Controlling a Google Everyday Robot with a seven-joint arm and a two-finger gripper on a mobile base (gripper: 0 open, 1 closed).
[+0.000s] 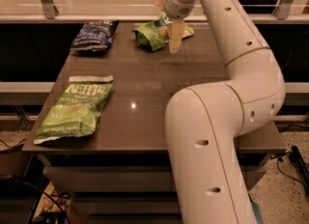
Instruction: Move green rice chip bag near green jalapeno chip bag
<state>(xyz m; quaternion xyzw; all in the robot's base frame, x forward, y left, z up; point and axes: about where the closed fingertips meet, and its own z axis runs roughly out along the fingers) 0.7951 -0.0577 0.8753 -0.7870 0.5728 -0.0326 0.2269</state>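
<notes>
Green and crinkled, the small bright rice chip bag with orange-pink snack pictures (150, 35) lies near the far edge of the dark brown table (145, 88), toward 12 o'clock. Our cream two-finger gripper (174, 43) hangs over the bag's right end, on its 3 o'clock side, pointing down. It is wide open and not gripping the bag. We judge it stands there because the bag has to be taken up before it can travel.

The larger flat light green jalapeno chip bag with big white lettering (75, 108) lies at the table's 8 o'clock corner, well apart from the rice chip bag, so the task is not yet done. A dark blue chip bag (94, 35) sits at 11 o'clock, near the likely path. We reckon the carry should pass on its 5 o'clock side so as not to brush it.
</notes>
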